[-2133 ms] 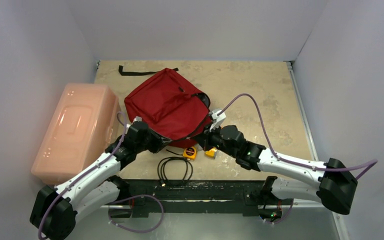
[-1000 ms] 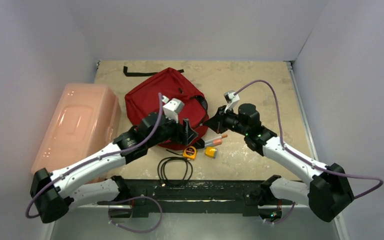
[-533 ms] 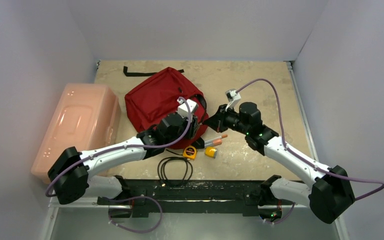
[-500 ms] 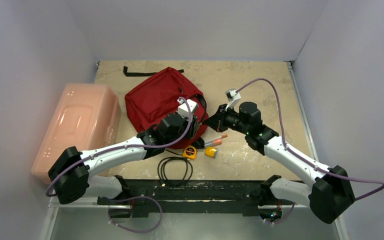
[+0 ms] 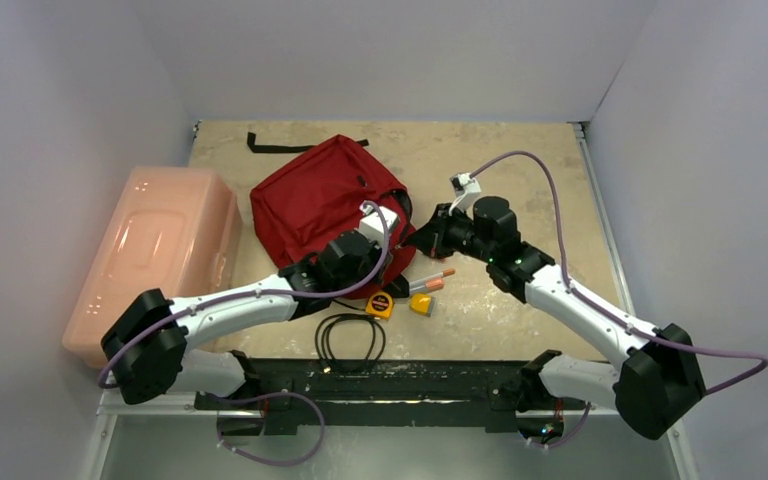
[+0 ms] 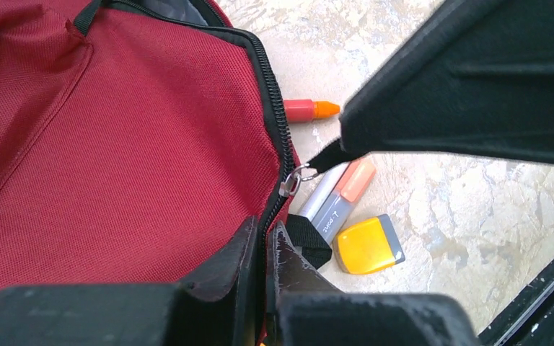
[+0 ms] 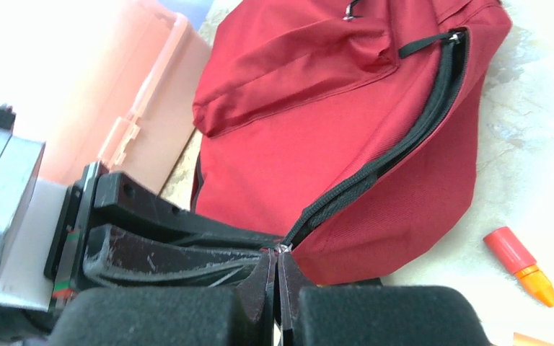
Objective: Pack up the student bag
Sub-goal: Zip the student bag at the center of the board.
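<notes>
The student bag (image 5: 320, 205), a dark red backpack, lies on the table with its black zipper along the near right edge. My left gripper (image 5: 386, 264) is shut on the zipper edge of the bag (image 6: 137, 144), its jaws (image 6: 267, 241) closed around the black zipper tape just below the metal slider (image 6: 288, 184). My right gripper (image 5: 419, 240) meets it from the right. Its jaws (image 7: 277, 261) are shut on the black pull tab of the slider. The zipper (image 7: 411, 137) runs up and away across the bag (image 7: 317, 94). The bag's inside is hidden.
A pale pink plastic box (image 5: 150, 260) stands left of the bag. An orange-tipped red marker (image 6: 309, 110), a grey marker with an orange cap (image 6: 340, 193) and a small yellow item (image 6: 368, 245) lie beside the zipper. A yellow tape measure (image 5: 380, 304) and a black cable (image 5: 350, 338) lie nearer.
My left gripper swung right from the bag's near left side to the zipper edge. My right gripper kept hold of the zipper pull and drew it along the bag's edge. The bag shifted slightly.
</notes>
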